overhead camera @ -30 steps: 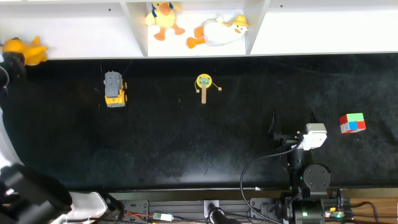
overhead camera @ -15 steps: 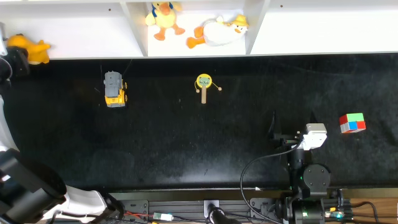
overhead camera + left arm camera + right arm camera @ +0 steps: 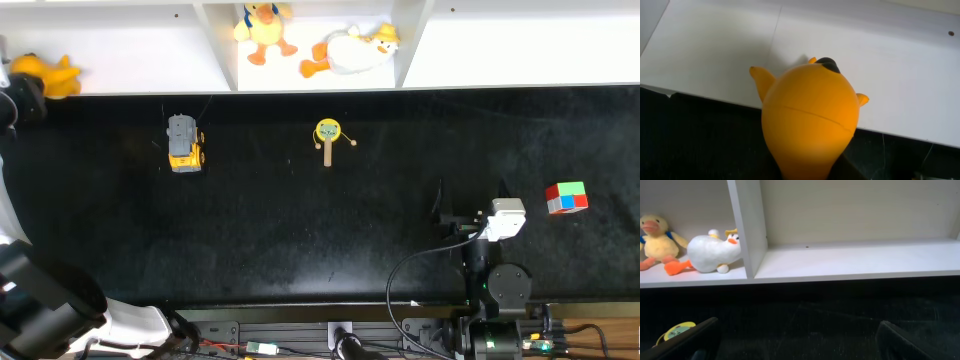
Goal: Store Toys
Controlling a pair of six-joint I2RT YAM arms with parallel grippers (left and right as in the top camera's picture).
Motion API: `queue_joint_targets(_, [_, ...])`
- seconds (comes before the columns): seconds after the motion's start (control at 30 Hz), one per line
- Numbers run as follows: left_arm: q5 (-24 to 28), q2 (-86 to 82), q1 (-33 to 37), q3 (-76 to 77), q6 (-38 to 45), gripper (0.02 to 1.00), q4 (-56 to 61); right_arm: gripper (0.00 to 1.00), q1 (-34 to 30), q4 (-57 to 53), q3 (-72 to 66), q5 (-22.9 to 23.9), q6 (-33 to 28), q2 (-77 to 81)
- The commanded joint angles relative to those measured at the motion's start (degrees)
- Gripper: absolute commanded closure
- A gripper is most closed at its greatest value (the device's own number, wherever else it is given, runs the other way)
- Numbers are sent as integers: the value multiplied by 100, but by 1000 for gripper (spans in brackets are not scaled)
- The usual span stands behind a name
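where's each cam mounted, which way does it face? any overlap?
Top: fixed overhead, looking down on black table and white shelf; left arm and right arm rise from the bottom edge.
Left wrist: on left arm, facing the shelf past the orange toy it holds.
Right wrist: on right arm, low, facing the shelf front; open right gripper at its edge.
Shared: top and right wrist both show yellow duck, white duck.

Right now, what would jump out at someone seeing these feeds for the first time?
The orange toy in the left gripper, at the front edge of the white shelf, left compartment. Next, the yellow duck and white duck in the middle compartment, and the toy truck, rattle and coloured cube on the black table.
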Motion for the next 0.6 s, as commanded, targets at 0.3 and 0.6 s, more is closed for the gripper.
queue_joint_targets(0.3, [-2,-42,-11,197,-68,809,278,5,-2,26,-72,-35,0,-46])
queue_joint_targets(0.6, [-2,131,-28,197,-85,809,385,5,-2,26,-72,-35,0,-46])
